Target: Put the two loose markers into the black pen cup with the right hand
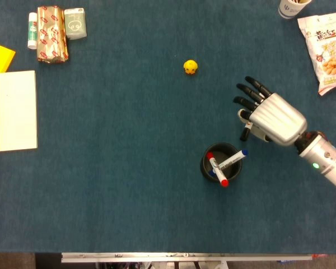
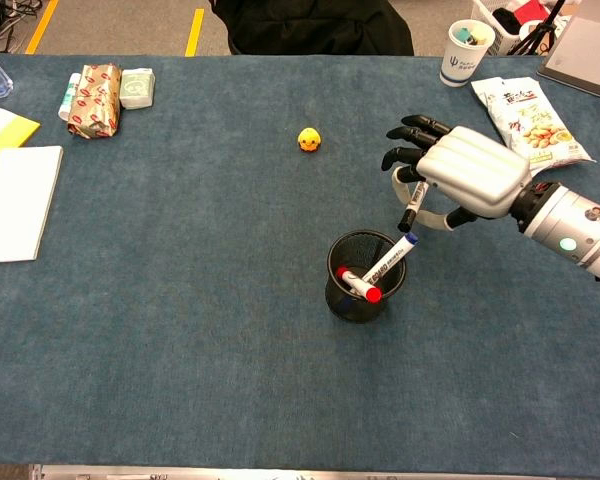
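The black mesh pen cup (image 1: 204, 163) (image 2: 342, 301) stands right of the table's middle. Two markers lean inside it: one with a red cap (image 1: 218, 172) (image 2: 357, 287) and one with a blue cap (image 1: 233, 158) (image 2: 392, 258) that sticks out over the rim toward my right hand. My right hand (image 1: 270, 116) (image 2: 467, 169) hovers beyond and to the right of the cup, apart from it. Its fingers are spread, its thumb hangs down, and it holds a black-capped marker. My left hand appears in neither view.
A small yellow duck toy (image 1: 190, 66) (image 2: 307, 139) sits beyond the cup. A snack bag (image 1: 326, 47) (image 2: 528, 112) and a paper cup (image 2: 465, 50) are at the far right. A gold-wrapped pack (image 1: 51, 33), a small box (image 1: 75, 23) and a white notebook (image 1: 15, 110) lie at the left.
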You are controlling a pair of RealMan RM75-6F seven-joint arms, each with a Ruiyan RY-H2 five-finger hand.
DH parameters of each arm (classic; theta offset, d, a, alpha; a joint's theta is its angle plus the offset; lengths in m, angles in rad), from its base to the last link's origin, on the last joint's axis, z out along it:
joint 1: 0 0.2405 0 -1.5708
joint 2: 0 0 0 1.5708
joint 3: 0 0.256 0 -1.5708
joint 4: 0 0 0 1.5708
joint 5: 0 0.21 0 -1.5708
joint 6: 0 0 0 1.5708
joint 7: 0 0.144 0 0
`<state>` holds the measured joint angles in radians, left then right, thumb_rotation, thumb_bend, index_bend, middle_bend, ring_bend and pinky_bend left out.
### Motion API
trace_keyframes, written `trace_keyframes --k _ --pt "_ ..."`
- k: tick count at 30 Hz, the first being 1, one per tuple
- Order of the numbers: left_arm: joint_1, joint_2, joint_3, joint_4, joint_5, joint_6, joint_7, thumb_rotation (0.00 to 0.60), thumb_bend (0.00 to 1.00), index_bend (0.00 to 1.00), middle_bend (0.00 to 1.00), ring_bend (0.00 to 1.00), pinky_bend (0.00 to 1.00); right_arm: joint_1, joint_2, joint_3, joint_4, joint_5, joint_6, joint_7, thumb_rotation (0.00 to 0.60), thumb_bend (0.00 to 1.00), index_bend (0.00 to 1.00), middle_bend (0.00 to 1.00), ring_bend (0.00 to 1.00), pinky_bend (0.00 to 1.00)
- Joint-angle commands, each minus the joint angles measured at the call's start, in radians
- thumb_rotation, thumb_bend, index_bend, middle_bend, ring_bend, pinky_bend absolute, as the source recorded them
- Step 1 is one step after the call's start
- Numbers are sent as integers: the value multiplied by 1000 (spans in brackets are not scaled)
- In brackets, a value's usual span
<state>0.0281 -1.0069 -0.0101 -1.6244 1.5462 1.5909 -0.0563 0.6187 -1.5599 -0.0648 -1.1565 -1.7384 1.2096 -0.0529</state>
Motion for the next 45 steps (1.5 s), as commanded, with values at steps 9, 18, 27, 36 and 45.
trace_keyframes --k 9,18,27,36,45 --pt "-10 5 1 -33 19 -2 29 600 195 106 165 193 240 -40 205 -14 -447 -48 142 351 600 300 632 313 102 32" --pt "-10 9 6 -40 31 3 33 600 195 106 165 193 240 -45 207 -69 -533 -62 115 596 600 300 632 314 102 32" --pt "-4 11 9 -41 24 5 33 600 195 106 165 193 240 -50 143 -81 -487 -30 70 707 600 300 632 314 102 32" --pt "-5 8 10 -40 22 1 30 600 195 106 165 193 240 -56 111 -87 -433 -15 33 726 600 264 324 205 56 27" --pt "-8 7 6 -38 19 -1 27 600 195 106 165 193 240 -75 129 -77 -425 -37 78 688 600 225 79 83 0 0"
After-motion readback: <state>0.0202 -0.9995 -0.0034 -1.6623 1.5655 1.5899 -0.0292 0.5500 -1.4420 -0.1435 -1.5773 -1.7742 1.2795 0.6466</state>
